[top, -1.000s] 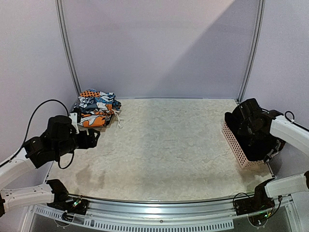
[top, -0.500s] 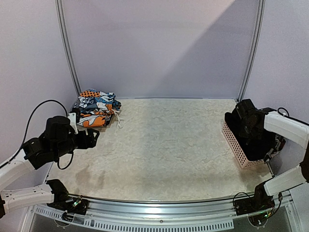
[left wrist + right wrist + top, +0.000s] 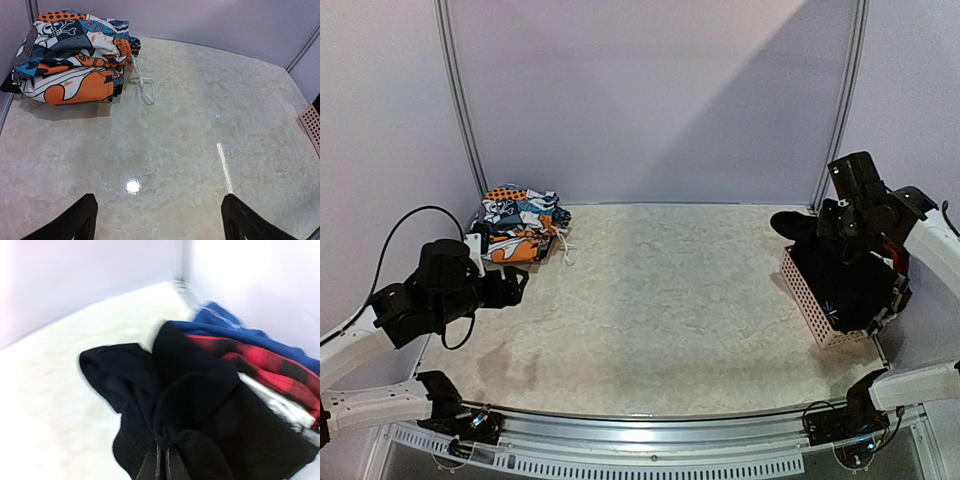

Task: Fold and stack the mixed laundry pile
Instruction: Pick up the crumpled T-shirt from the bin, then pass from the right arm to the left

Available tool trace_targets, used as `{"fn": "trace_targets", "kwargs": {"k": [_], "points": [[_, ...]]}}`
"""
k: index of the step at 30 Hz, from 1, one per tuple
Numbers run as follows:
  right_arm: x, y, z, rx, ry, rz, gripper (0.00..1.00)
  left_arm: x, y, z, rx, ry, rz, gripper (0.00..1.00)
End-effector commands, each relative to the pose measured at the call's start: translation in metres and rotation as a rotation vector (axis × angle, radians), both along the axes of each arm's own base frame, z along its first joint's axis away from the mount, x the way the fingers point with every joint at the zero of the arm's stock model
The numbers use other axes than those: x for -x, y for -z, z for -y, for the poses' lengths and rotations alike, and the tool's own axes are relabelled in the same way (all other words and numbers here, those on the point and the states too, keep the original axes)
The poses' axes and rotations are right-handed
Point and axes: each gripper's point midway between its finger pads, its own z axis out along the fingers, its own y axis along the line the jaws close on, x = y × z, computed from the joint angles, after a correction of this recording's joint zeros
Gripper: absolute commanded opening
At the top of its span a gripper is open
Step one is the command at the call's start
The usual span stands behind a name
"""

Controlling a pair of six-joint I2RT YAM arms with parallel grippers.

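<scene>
**A:** Taking the basket as our mark, where do we have room?

**B:** Left of the basket the bench lies bare across its whole middle, so we can pass freely there. Far left of the basket, in the back corner, the folded printed stack stands in the way. Its white drawstring trails out toward the basket.

**A:** And over the basket?

**B:** Crowded. The black garment rises out of it, pinched in our right end effector, with plaid cloth and blue cloth behind. The side wall stands just right of the basket.

**A:** Our other side?

**B:** Our left end effector hovers, fingers spread, well left of the basket, over bare bench.
</scene>
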Motion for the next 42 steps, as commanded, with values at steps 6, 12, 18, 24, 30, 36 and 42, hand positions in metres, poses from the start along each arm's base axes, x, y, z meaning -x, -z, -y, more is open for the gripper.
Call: {"fn": "trace_targets", "kwargs": {"k": [6,12,18,24,30,36,42], "points": [[0.005,-0.097,-0.123,-0.3,-0.51,0.201,0.0,-0.004,-0.002,0.018,0.014,0.066,0.016,0.88],[0.025,-0.153,-0.201,-0.306,-0.738,0.258,0.0,-0.006,-0.006,0.03,0.035,0.116,0.018,0.88],[0.041,-0.2,-0.268,-0.283,-0.873,0.325,0.0,-0.002,-0.012,0.037,0.064,0.157,0.035,0.88],[0.046,-0.224,-0.31,-0.263,-0.962,0.371,0.0,0.009,-0.022,0.043,0.114,0.22,0.062,0.88],[0.04,-0.225,-0.313,-0.231,-0.962,0.402,0.0,0.013,-0.03,0.042,0.139,0.237,0.1,0.91],[0.05,-0.218,-0.325,-0.236,-1.058,0.409,0.0,0.012,-0.032,0.062,0.178,0.323,0.11,0.95],[0.055,-0.208,-0.335,-0.233,-1.119,0.382,0.01,0.012,-0.026,0.086,0.207,0.43,0.127,0.97]]}}
